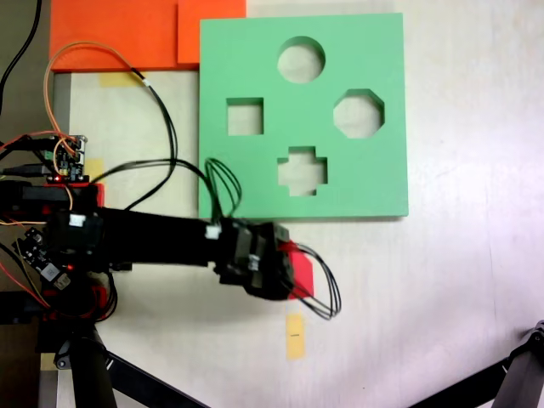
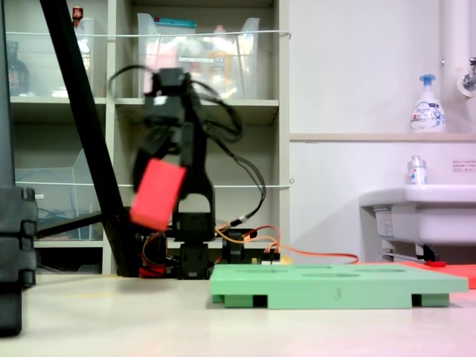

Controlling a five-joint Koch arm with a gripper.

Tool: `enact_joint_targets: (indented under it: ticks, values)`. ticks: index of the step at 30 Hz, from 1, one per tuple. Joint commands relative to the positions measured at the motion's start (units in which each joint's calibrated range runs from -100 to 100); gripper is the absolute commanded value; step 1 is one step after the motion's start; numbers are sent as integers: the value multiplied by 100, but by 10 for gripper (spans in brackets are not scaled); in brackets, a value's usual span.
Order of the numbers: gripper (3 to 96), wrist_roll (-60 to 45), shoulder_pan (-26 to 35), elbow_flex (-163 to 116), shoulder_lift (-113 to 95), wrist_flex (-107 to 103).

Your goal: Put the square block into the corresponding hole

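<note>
- End effector [image 2: 160, 186] status: clamped on the square block [image 2: 157, 195], which I read in the second exterior view as a red cube held well above the table [image 2: 111, 312] and tilted.
- In the first exterior view the end effector [image 1: 285, 270] hangs over bare table just off the near edge of the green foam board [image 1: 374, 183], below its cross-shaped cutout [image 1: 302, 170]. Only a red sliver of the square block [image 1: 299, 268] shows past the black housing.
- Target: the corresponding hole [image 1: 245, 116] is the square cutout on the first exterior view's left side of the board, well apart from the end effector, with the cross-shaped cutout lying between.
- Relative position: the block sits inside the grasp itself, at the arm's tip, clear of the board and the table.
- Risk, orientation: I judge the tilt to be the chief hazard. The cube looks about as wide as the hole, so a skewed descent would likely catch an edge on the foam rim.
- Risk, board shift: the foam board appears light and unfixed. A snagged corner could push it across the table.
- Risk, wrong cutout: the cross-shaped cutout lies nearer. A short travel could drop the block there.
- Risk, visibility: the housing hides most of the block from above, so I cannot confirm grip depth.
</note>
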Motion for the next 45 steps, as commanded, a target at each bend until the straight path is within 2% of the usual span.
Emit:
enact_joint_targets:
  ticks: [1, 6, 12, 21, 45]
  values:
    - [317, 962, 806, -168, -871, -284]
    - [325, 2081, 1890, -99, -145, -284]
    - [327, 2852, 2505, 569, 1266, -284]
    - [328, 3297, 2764, 1257, 2397, -284]
    - [328, 3316, 2886, 1856, 4129, -284]
